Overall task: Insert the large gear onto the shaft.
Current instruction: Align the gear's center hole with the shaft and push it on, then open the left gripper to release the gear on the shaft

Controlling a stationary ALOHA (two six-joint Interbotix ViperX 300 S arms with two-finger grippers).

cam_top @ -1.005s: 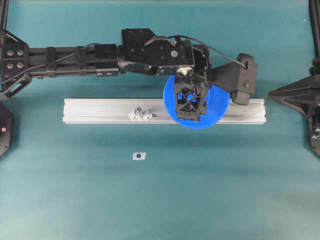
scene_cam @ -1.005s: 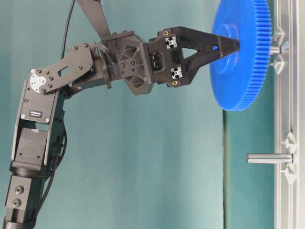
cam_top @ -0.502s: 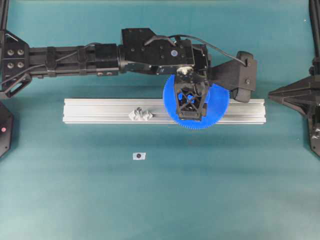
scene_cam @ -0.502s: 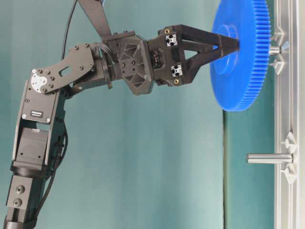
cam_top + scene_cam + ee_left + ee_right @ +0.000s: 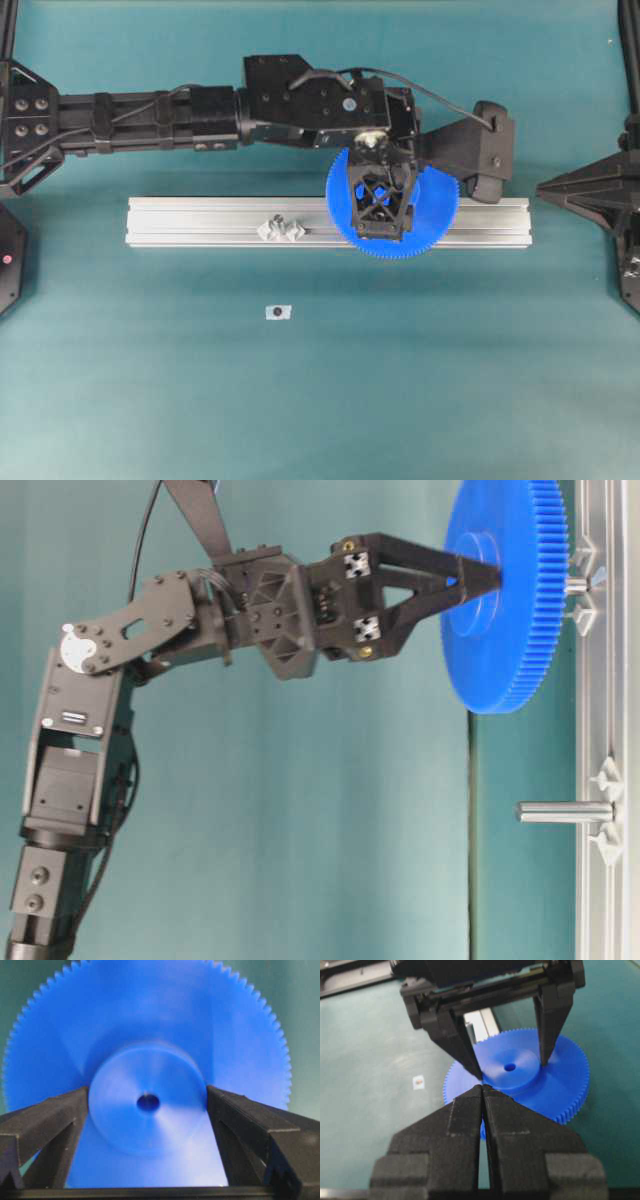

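While reaching across the middle from the left: left arm stretched over the rail (image 5: 200,222), wrist bent downward, tool pointing at the tabletop (image 5: 320,400).
Left tool (image 5: 148,1097): spread wide, fingers (image 5: 52,1120) on either side of the raised hub; in the wrist view both inner faces sit right at the hub's edge, contact or a hair's gap impossible to tell.
Left tool, side view (image 5: 478,575): tips right at the blue face beside the hub, contact not clear, body angled slightly.
Large gear (image 5: 432,215): flat over the rail toward its right end, partly covered from above by the tool.
Large gear, side view (image 5: 510,630): parallel to the rail, standing off it, centred on the shaft.
Large gear, right wrist view (image 5: 560,1085): lying level, centre hole dark, teeth sharp along the rim.
Shaft (image 5: 574,583): short grey stub visible between gear and rail, clear diamond pieces beside it; threaded through the hub hole.
Second shaft (image 5: 563,811): bare, upright from the rail, well apart from the gear, with its own clear pieces at the base.
Second shaft from above (image 5: 280,227): near the rail's middle, left of the gear.
Right tool (image 5: 482,1110): fingers pressed together, nothing between them, parked at the right side, well apart from the gear.
Small tag (image 5: 278,312): on the tabletop in front of the rail, alone.
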